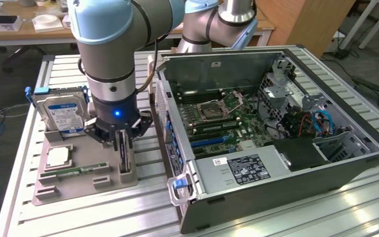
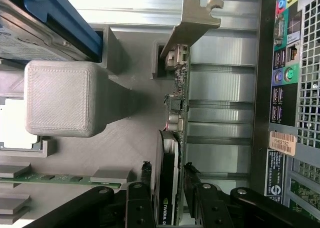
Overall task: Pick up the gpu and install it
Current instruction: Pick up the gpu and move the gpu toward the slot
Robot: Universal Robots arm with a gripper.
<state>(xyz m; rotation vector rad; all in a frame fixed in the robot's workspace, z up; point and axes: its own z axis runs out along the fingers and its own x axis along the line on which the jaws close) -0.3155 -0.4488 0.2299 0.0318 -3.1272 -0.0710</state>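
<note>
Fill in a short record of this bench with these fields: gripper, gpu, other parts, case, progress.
gripper: gripper open, low over the gpu, one jaw on each side of it
gpu: gpu on edge in a slot of the grey holder, not lifted
other parts: hard drive upright in the holder, to the exterior view's left of the gpu; cpu flat on the holder; memory stick on edge in slots of the holder
case: case open, at the exterior view's right of the holder
progress: gpu not yet installed
</note>
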